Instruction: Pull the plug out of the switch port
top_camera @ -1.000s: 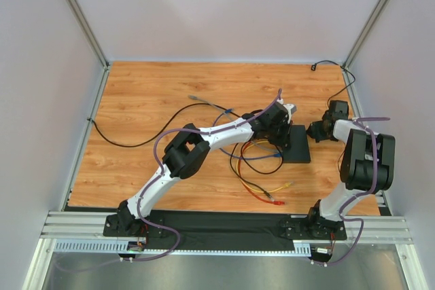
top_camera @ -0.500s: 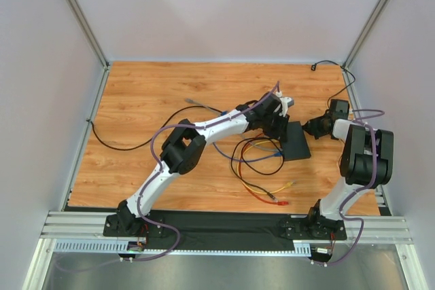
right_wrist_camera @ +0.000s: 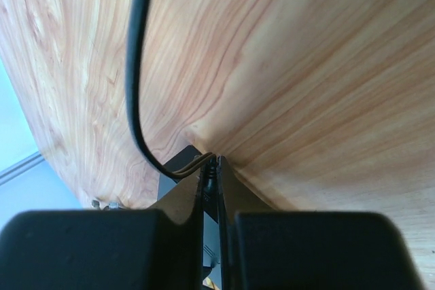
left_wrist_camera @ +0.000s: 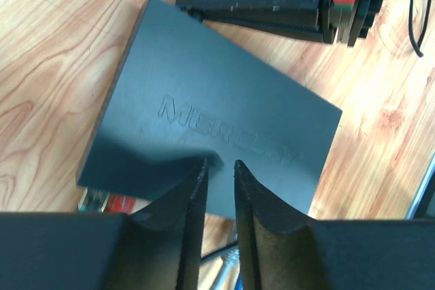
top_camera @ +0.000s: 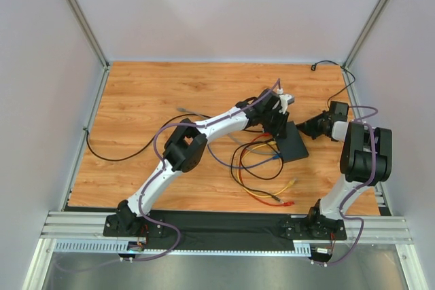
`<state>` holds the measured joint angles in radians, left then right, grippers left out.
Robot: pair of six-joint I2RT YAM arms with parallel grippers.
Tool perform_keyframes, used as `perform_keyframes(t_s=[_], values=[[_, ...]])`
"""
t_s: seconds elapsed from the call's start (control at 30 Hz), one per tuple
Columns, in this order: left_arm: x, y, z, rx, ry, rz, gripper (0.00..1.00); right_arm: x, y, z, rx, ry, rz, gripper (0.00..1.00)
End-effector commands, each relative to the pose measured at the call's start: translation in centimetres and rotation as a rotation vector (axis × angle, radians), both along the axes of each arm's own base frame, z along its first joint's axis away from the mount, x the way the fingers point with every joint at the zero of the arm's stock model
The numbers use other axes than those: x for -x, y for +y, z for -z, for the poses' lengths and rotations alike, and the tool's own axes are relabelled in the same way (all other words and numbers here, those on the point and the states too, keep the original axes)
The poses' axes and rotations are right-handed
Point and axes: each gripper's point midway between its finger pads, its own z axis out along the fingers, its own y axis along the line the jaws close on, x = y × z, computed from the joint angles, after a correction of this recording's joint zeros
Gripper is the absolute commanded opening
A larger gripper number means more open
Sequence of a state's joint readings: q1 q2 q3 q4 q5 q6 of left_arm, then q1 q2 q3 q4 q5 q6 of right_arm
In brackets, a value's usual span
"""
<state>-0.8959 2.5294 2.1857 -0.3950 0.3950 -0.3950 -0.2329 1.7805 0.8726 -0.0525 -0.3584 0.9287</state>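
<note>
Black flat box (top_camera: 294,146), raised lettering "MERCURY" on its lid, lying skewed on the wooden table (top_camera: 149,100), right of the middle and between the two grippers
- Sockets: on the box edge nearest the left wrist camera, hidden under the lid's rim; which one is in use cannot be told
- Red plug (left_wrist_camera: 109,202): shows at the left end of that same edge, touching the box, partly tucked beneath it
- Left gripper (left_wrist_camera: 217,168): over the near edge of the lid, fingers narrowly parted, with the box's edge and cables beyond it showing through the slit and nothing held that can be seen
- Right gripper (right_wrist_camera: 211,166): at the far side of the box, its tips against the far corner; fingers pressed almost together, leaving only a thin slit
- Thin black cord (right_wrist_camera: 134,86): curves down across the wood and ends at the right gripper's fingertips; whether they pinch it cannot be told
- Red cable (top_camera: 262,198), yellow cable (top_camera: 272,190) and blue cable (top_camera: 262,157): loose loops on the table just left of and in front of the box, the red and yellow ends lying toward the near edge
- Long black cable (top_camera: 129,154): trails from the left wall across the wood toward the left arm
- Grey walls with metal corner posts enclose the table on three sides
</note>
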Motion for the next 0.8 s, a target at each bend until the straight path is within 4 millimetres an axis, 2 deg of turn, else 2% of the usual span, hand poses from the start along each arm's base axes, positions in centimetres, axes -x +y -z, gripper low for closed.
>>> perform_keyframes(t_s=[0.0, 0.23, 0.43, 0.5, 0.57, 0.63, 0.67, 0.77], values=[[-0.2, -0.1, 1.8, -0.033, 0.006, -0.013, 0.28, -0.1, 1.3, -1.8, -0.028, -0.083, -0.085, 0.0], [-0.9, -0.8, 1.9, -0.007, 0.013, -0.056, 0.23, 0.1, 1.8, -1.7, -0.048, -0.097, -0.097, 0.0], [-0.7, -0.9, 3.7, -0.025, 0.059, -0.083, 0.2, 0.2, 1.8, -2.3, -0.045, -0.109, -0.094, 0.0], [-1.0, 0.1, 5.0, -0.086, 0.085, -0.147, 0.17, 0.4, 1.8, -2.0, -0.045, -0.101, -0.091, 0.0], [-0.9, 0.7, 5.3, -0.105, 0.116, -0.172, 0.04, 0.4, 1.8, -1.9, -0.048, -0.094, -0.089, 0.0], [-0.3, 1.3, 5.9, -0.125, 0.151, -0.2, 0.0, 0.3, 1.7, -1.7, -0.048, -0.089, -0.086, 0.0], [-0.2, 1.4, 5.5, -0.125, 0.152, -0.208, 0.0, 0.2, 1.6, -1.7, -0.047, -0.086, -0.083, 0.0], [0.8, 2.3, 6.4, -0.177, 0.19, -0.225, 0.0, -0.3, 1.5, -1.9, -0.052, -0.088, -0.068, 0.0]])
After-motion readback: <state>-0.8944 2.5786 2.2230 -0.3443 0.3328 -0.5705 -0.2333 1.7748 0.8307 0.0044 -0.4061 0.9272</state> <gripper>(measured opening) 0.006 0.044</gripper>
